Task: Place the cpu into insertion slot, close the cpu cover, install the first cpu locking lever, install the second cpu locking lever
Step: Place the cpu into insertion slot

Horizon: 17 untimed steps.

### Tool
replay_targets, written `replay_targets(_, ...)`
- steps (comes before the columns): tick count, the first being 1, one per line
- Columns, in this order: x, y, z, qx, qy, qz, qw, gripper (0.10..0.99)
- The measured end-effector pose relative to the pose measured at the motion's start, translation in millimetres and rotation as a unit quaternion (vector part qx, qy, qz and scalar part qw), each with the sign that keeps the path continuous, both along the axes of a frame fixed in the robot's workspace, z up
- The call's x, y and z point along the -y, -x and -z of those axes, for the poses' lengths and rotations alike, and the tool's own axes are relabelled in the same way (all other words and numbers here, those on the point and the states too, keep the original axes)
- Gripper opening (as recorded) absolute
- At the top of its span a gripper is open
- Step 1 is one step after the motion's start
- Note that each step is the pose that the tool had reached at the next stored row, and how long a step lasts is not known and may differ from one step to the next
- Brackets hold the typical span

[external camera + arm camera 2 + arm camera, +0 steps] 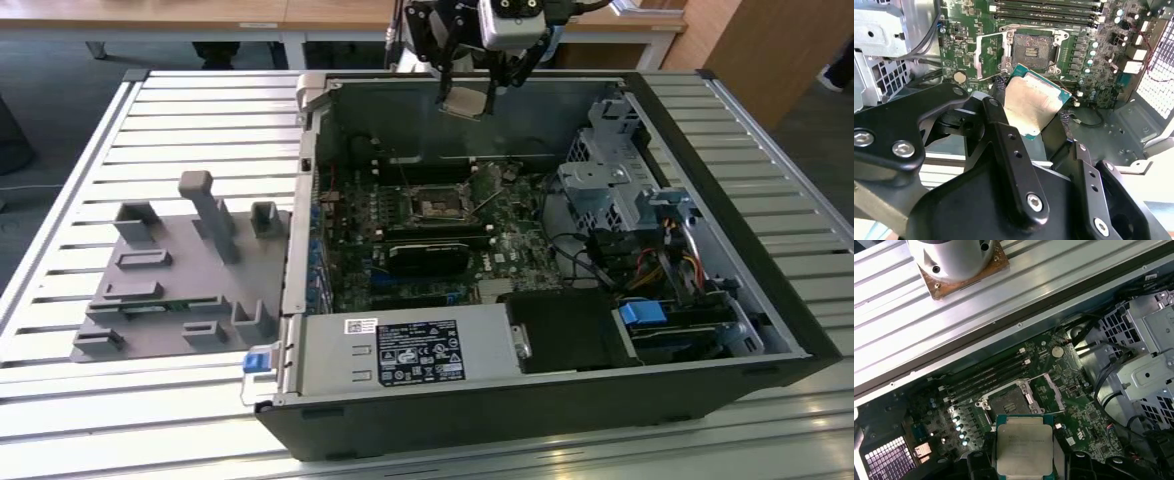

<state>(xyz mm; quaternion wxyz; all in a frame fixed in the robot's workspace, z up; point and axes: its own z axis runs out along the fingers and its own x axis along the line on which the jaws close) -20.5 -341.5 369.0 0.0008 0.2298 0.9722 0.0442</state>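
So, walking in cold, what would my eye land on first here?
Most striking is the cpu, a silver-grey square chip held in the gripper over the open computer case. Beneath it, on the green board, sits the insertion slot, its dark centre bare. On the exterior view's left, a grey holder plate lies on the slatted table.

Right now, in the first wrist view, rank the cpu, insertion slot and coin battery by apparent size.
Largest: the cpu, close to the camera in the gripper, which inflates it.
Then the insertion slot.
Smallest: the coin battery.
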Motion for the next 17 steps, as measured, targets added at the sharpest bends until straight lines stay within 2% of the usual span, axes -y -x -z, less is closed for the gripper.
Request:
replay_targets(9, 0.0, 0.0, 0.2, 0.0, 0.0, 0.031, 0.9995, 0.537)
replay_targets(17, -0.1, 0.0, 0.4, 0.0, 0.0, 0.062, 0.9981, 0.537)
